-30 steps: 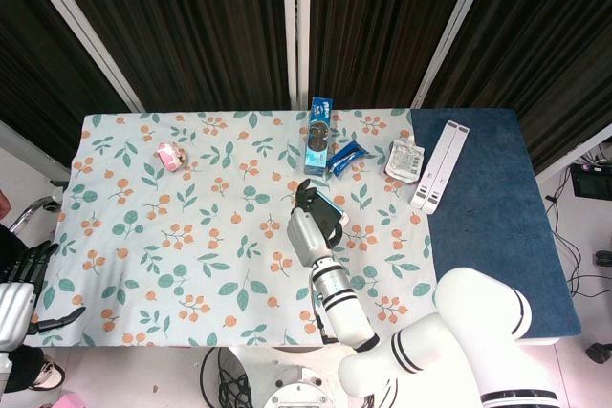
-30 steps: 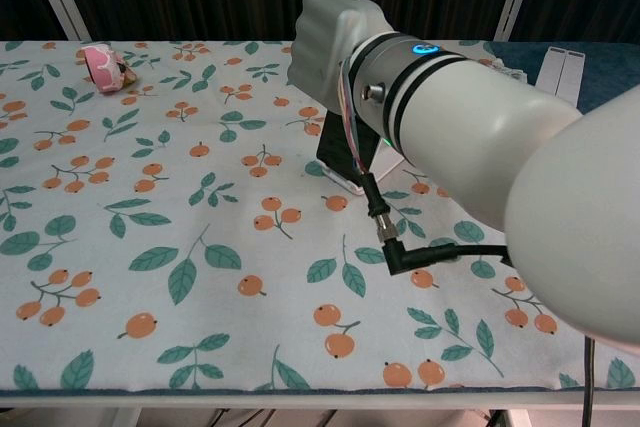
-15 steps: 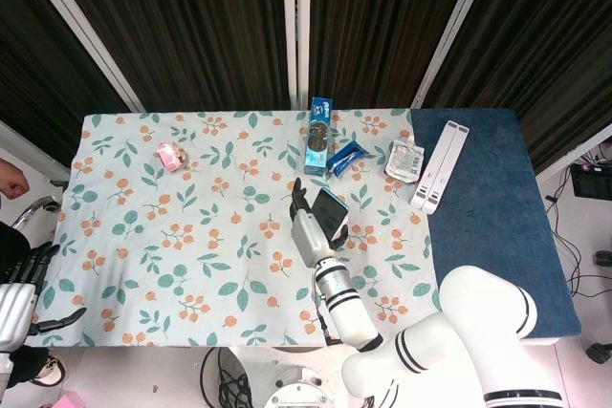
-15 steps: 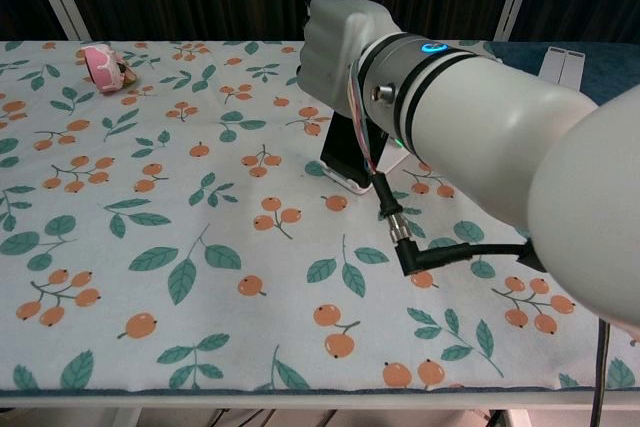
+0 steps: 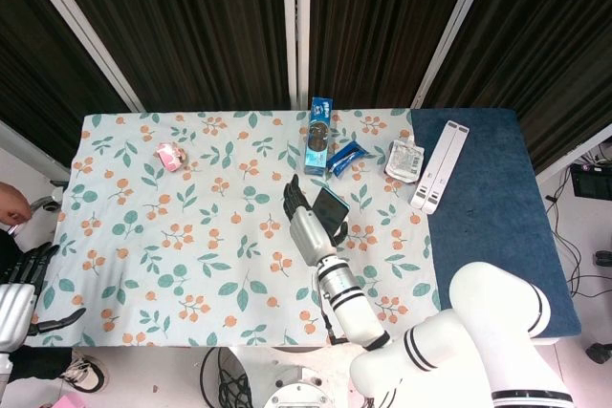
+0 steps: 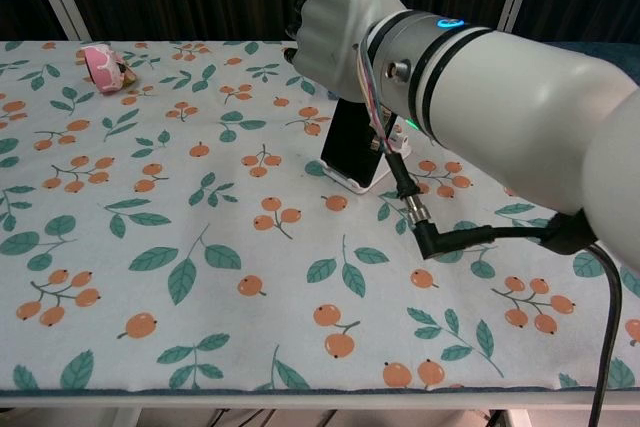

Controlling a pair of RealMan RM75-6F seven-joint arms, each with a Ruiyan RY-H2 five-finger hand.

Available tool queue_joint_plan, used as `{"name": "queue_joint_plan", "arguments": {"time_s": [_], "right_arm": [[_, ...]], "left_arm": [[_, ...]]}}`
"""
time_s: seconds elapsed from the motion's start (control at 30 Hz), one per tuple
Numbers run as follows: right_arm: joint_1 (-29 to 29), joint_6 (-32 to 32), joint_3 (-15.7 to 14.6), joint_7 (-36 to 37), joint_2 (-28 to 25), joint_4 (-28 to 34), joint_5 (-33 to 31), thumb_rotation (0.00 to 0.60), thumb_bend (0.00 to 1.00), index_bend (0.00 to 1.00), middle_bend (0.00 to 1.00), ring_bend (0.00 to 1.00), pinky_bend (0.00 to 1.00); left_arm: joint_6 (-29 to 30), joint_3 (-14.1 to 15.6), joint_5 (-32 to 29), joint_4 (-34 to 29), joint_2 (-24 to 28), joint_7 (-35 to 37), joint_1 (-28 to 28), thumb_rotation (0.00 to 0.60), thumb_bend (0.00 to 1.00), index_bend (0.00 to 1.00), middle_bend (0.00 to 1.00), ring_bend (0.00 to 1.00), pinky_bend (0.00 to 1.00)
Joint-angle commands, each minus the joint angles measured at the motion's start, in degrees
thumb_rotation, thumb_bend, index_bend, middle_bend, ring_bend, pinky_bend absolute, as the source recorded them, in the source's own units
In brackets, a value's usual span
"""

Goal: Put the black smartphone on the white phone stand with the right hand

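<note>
The black smartphone point(image 6: 355, 141) stands tilted with its lower edge in the white phone stand point(image 6: 350, 183) near the middle of the floral cloth. In the head view the smartphone point(image 5: 332, 211) shows as a dark slab just right of my right hand point(image 5: 304, 220). That hand's fingers point(image 5: 295, 194) are spread and point away from me, and nothing is in them. From the chest camera, the back of my right hand point(image 6: 340, 17) hovers in front of the phone's upper part. My left hand point(image 5: 21, 295) rests off the table's front left corner, holding nothing.
Along the far edge lie a pink item point(image 5: 172, 156), a blue box point(image 5: 319, 135), a blue packet point(image 5: 346, 157) and a white pouch point(image 5: 404, 158). A long white bar point(image 5: 440, 166) lies on the blue cloth point(image 5: 497, 217). A person's hand point(image 5: 11, 204) shows at the left edge.
My right hand has let go of the smartphone, spread its fingers and drawn slightly left and up. The phone now leans on the stand by itself.
</note>
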State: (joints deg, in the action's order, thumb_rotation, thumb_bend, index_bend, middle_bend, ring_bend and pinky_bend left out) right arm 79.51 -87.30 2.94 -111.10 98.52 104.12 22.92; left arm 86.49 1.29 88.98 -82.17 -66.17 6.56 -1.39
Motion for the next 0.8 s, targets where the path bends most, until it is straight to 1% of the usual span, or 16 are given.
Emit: {"name": "queue_joint_plan", "arguments": {"time_s": [0.03, 0.07, 0.13, 0.17, 0.23, 0.3, 0.37, 0.4, 0.47, 0.57, 0.6, 0.67, 0.7, 0.77, 0.8], "right_arm": [[-1.27, -0.84, -0.68, 4.55, -5.05, 5.7, 6.26, 0.6, 0.04, 0.0, 0.0, 0.0, 0.0], [-1.81, -1.2, -1.24, 5.98, -6.8, 7.47, 8.51, 0.6, 0.04, 0.0, 0.0, 0.0, 0.0], [-4.0, -2.79, -3.38, 10.53, -11.91, 12.16, 15.09, 0.6, 0.03, 0.0, 0.0, 0.0, 0.0], [-5.22, -3.51, -4.54, 12.65, -14.32, 13.95, 17.81, 0.6, 0.03, 0.0, 0.0, 0.0, 0.0], [-8.81, -4.6, -7.57, 19.17, -20.4, 17.71, 23.53, 0.6, 0.03, 0.0, 0.0, 0.0, 0.0], [-12.31, -4.26, -10.58, 26.84, -26.37, 19.66, 28.48, 0.6, 0.03, 0.0, 0.0, 0.0, 0.0], [-16.34, -2.26, -14.81, 38.17, -33.79, 19.22, 35.86, 0.6, 0.03, 0.0, 0.0, 0.0, 0.0], [-18.13, -1.34, -16.6, 44.1, -36.84, 18.0, 39.55, 0.6, 0.03, 0.0, 0.0, 0.0, 0.0], [-23.04, -0.84, -20.46, 59.18, -43.53, 12.67, 48.05, 0.6, 0.03, 0.0, 0.0, 0.0, 0.0], [-28.9, -3.03, -22.39, 73.79, -47.18, 4.57, 54.12, 0.6, 0.03, 0.0, 0.0, 0.0, 0.0], [-31.64, -3.79, -22.83, 79.58, -47.68, 1.06, 55.11, 0.6, 0.03, 0.0, 0.0, 0.0, 0.0], [-35.79, -4.2, -23.09, 87.62, -47.39, -3.53, 55.01, 0.6, 0.03, 0.0, 0.0, 0.0, 0.0], [-38.53, -4.0, -23.13, 92.98, -46.64, -6.27, 54.55, 0.6, 0.03, 0.0, 0.0, 0.0, 0.0], [-42.77, -3.78, -22.91, 100.96, -44.64, -10.52, 53.88, 0.6, 0.03, 0.0, 0.0, 0.0, 0.0], [-45.73, -3.74, -22.67, 105.5, -42.8, -13.49, 53.3, 0.6, 0.03, 0.0, 0.0, 0.0, 0.0]], "left_arm": [[-0.13, -0.01, -0.02, 0.04, -0.04, 0.0, -0.07, 0.399, 0.02, 0.07, 0.05, 0.08, 0.21], [-0.23, 0.0, -0.06, 0.08, -0.06, -0.01, -0.09, 0.399, 0.02, 0.07, 0.05, 0.08, 0.21], [-0.47, 0.01, -0.17, 0.15, -0.07, -0.09, -0.17, 0.4, 0.02, 0.07, 0.05, 0.08, 0.21], [-0.56, 0.0, -0.2, 0.15, -0.07, -0.1, -0.21, 0.399, 0.02, 0.07, 0.05, 0.08, 0.21], [-0.62, -0.06, -0.24, 0.18, -0.12, -0.16, -0.27, 0.399, 0.02, 0.07, 0.05, 0.08, 0.21], [-0.76, -0.11, -0.3, 0.14, -0.15, -0.31, -0.37, 0.398, 0.02, 0.07, 0.05, 0.08, 0.21], [-1.07, -0.19, -0.39, -0.02, -0.2, -0.76, -0.57, 0.397, 0.02, 0.07, 0.05, 0.08, 0.21], [-1.23, -0.25, -0.42, -0.12, -0.25, -1.01, -0.7, 0.398, 0.02, 0.07, 0.05, 0.08, 0.21], [-1.84, -0.41, -0.53, -0.56, -0.45, -1.86, -1.16, 0.398, 0.02, 0.07, 0.05, 0.08, 0.21], [-2.43, -0.68, -0.4, -1.35, -0.89, -3.12, -1.85, 0.395, 0.02, 0.07, 0.05, 0.08, 0.21], [-2.57, -0.81, -0.29, -1.71, -1.19, -3.7, -2.13, 0.396, 0.02, 0.07, 0.05, 0.08, 0.21], [-2.63, -1.04, -0.1, -2.19, -1.7, -4.66, -2.51, 0.396, 0.02, 0.07, 0.05, 0.08, 0.21], [-2.6, -1.15, 0.06, -2.47, -2.03, -5.34, -2.71, 0.398, 0.02, 0.07, 0.05, 0.08, 0.21], [-2.41, -1.29, 0.31, -2.85, -2.47, -6.19, -2.91, 0.397, 0.02, 0.07, 0.05, 0.08, 0.21], [-2.15, -1.38, 0.45, -3.03, -2.7, -6.72, -2.96, 0.398, 0.02, 0.07, 0.05, 0.08, 0.21]]}}
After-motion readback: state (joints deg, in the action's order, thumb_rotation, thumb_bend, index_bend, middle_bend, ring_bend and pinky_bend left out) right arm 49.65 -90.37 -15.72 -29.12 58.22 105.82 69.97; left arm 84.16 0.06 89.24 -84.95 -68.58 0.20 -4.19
